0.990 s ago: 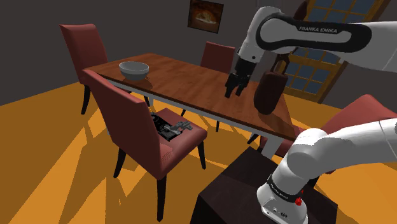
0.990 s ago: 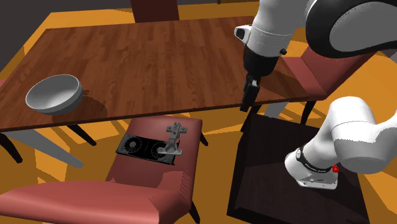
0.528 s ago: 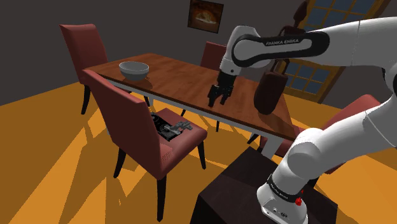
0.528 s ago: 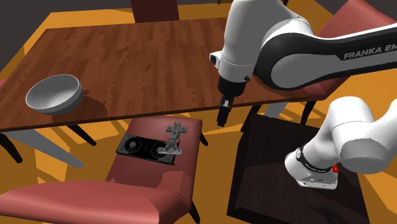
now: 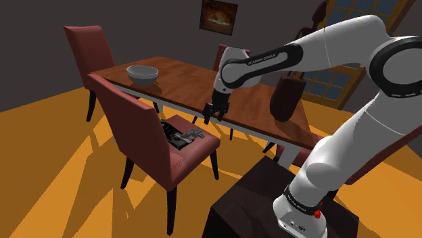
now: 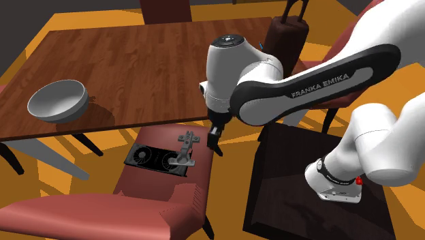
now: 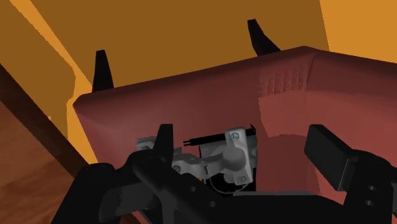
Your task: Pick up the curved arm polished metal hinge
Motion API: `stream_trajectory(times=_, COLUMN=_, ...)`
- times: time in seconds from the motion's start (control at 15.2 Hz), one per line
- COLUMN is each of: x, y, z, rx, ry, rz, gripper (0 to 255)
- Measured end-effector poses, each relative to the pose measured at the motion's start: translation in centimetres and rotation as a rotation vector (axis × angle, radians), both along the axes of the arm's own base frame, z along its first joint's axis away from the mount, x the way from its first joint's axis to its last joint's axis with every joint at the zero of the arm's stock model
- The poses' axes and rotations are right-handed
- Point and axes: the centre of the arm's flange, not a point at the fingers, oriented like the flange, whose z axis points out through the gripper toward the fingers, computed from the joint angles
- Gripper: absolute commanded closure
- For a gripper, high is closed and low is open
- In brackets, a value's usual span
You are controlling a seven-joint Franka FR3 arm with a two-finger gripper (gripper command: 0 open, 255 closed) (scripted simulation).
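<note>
Fingers (image 7: pixel 164 145) spread, above the hinge (image 6: pixel 185 151) on the chair seat (image 6: pixel 163 134). Risk: hinge sits partly on a black slab (image 6: pixel 151 158); a skewed descent could clip the slab and tip the hinge or slide it off.

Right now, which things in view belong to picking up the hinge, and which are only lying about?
For the job: metal hinge, lying on the red chair; the open jaws near it.
Lying about: black flat part partly under the hinge; grey bowl and dark red bag on the table; wall picture.
</note>
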Motion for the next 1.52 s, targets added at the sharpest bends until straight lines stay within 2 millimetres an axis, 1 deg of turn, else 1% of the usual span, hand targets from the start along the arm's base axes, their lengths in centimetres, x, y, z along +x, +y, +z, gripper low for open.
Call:
stream_trajectory(times=0.07, x=0.6, y=0.5, z=-0.9, rx=-0.001, ry=0.003, rz=-0.001, gripper=0)
stream_trajectory(times=0.26, x=3.2, y=1.5, z=-4.0, rx=-0.002, ry=0.009, rz=-0.006, gripper=0)
stream_trajectory(times=0.4, x=5.0, y=2.8, z=-6.2, rx=-0.003, ry=0.014, rz=-0.008, gripper=0)
stream_trajectory(times=0.59, x=7.4, y=3.4, z=-9.2, rx=-0.004, ry=0.021, rz=-0.013, gripper=0)
stream_trajectory(times=0.73, x=8.5, y=4.1, z=-11.2, rx=-0.006, ry=0.026, rz=-0.015, gripper=0)
stream_trajectory(times=0.86, x=10.1, y=4.8, z=-13.1, rx=-0.007, ry=0.031, rz=-0.018, gripper=0)
stream_trajectory(times=0.92, x=10.7, y=5.0, z=-13.9, rx=-0.007, ry=0.033, rz=-0.019, gripper=0)
stream_trajectory(times=1.39, x=11.1, y=5.2, z=-17.9, rx=-0.007, ry=0.034, rz=-0.020, gripper=0)
stream_trajectory(times=1.45, x=11.1, y=5.2, z=-18.3, rx=-0.008, ry=0.034, rz=-0.020, gripper=0)
stream_trajectory(times=1.52, x=11.1, y=5.2, z=-18.4, rx=-0.008, ry=0.034, rz=-0.020, gripper=255)
